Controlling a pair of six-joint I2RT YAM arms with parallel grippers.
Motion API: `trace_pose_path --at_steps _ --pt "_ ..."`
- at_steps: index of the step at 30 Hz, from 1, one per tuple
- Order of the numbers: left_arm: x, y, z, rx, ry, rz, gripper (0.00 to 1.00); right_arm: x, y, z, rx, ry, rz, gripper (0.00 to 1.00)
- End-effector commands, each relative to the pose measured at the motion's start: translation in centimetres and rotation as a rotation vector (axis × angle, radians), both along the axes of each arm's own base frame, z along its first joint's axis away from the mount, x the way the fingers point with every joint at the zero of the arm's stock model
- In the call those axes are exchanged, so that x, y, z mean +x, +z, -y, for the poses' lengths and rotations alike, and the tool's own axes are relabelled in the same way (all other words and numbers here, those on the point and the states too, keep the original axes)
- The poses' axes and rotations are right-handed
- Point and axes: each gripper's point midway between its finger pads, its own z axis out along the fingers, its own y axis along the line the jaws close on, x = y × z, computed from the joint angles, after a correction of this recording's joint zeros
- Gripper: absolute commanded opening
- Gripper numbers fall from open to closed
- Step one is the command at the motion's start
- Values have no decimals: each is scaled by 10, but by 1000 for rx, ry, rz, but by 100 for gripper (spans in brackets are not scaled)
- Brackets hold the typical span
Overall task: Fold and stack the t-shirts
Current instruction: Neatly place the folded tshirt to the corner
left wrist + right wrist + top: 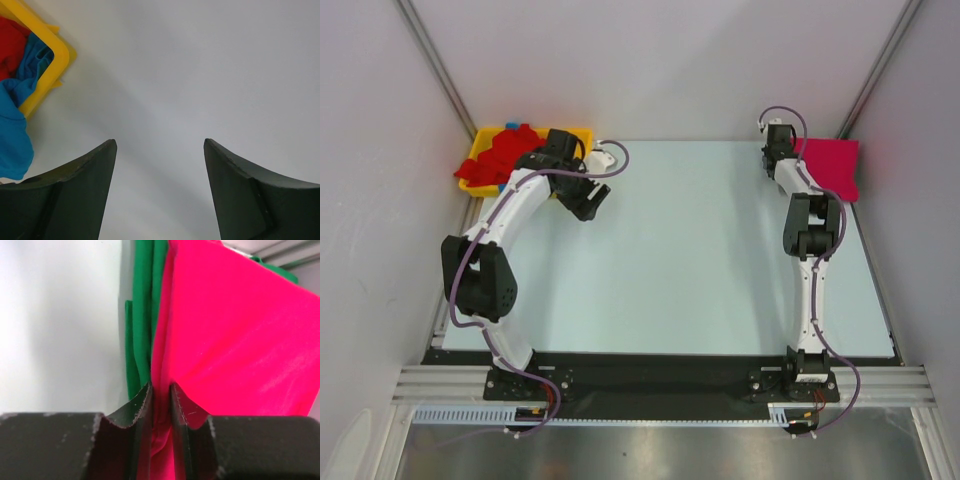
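Yellow tray [472,186]: sits at the far left corner of the table, close to the left wall; in the left wrist view its rim [56,54] crosses the upper left corner.
Red t-shirt [500,152]: crumpled and heaped in the tray, with part of it spilling over the tray's left rim.
Blue t-shirt [12,130]: bunched in the same tray beside the red cloth, and one fold hangs out over the rim toward the tabletop.
Left gripper [160,145]: jaws spread wide apart with nothing between them. It hangs over bare tabletop just to the right of the tray and touches neither the tray nor the cloth.
Table [700,260]: pale surface; the middle stretch between the two arms carries only the arms' shadows.
Right gripper [160,387]: reaches to the far right corner, its jaws pinched tight on a bunched left edge of the magenta-pink cloth, which fills the narrow gap between the fingers.
Green t-shirt [142,315]: lies flat beneath the magenta-pink one, showing as a folded strip along its left side and a sliver at the top right.
Magenta-pink t-shirt [832,165]: spread over the green one at the far right corner of the table, its right part smooth and its left edge gathered into the jaws.
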Motion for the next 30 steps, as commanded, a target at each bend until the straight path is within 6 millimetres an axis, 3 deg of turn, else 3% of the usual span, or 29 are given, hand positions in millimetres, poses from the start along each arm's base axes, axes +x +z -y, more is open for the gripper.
trace_pose_path --at_steps 1,2,3,6,7,8,9,11,13,14,16,17,19,20,22,23,24,26,28,29,30 --pt "8 17 -5 0 -4 52 77 8 4 -5 -30 53 -2 14" --pt "8 18 -5 0 -4 52 77 6 12 -12 -29 68 5 14" --pt "9 17 -5 2 -4 53 77 3 5 -24 -27 91 -6 14" --pt "9 19 -6 6 -5 59 77 0 27 -31 -18 124 34 19" --pt "9 19 -6 6 -5 56 77 -6 22 -31 -13 125 22 22" --pt "9 19 -5 3 -5 56 77 -6 40 -32 -8 126 54 27" --pt "9 19 -5 1 -6 56 77 -7 45 -34 4 135 59 39" --pt "9 19 -4 -5 -5 59 77 -11 59 -33 31 122 84 50" --pt "8 19 -3 -11 -7 58 77 -14 93 -31 76 119 148 62" --pt "8 20 -2 -16 -5 58 77 -17 112 -40 138 129 193 68" --pt "7 20 -2 -20 -6 56 77 -26 131 -8 207 70 251 74" --pt "7 19 -1 -22 -6 55 77 -32 130 -5 275 35 273 75" --pt "6 19 -1 -26 -6 54 77 -40 152 9 339 11 343 76" --pt "7 19 -1 -26 -6 57 77 -46 155 32 364 -44 373 75" --pt "7 19 -1 -27 -4 55 77 -54 141 54 428 -131 403 65" --pt "7 19 -1 -27 -4 55 77 -58 133 68 437 -174 408 56" --pt "7 20 0 -29 -2 59 77 -62 128 88 448 -223 422 38" --pt "6 21 -2 -22 -2 59 77 -63 106 105 455 -257 399 24" --pt "6 22 -4 -13 1 61 77 -60 101 121 466 -257 399 10" --pt "6 23 -4 -9 3 62 77 -57 80 125 481 -268 365 7" --pt "6 22 -5 -8 4 61 77 -59 74 134 499 -278 347 1"
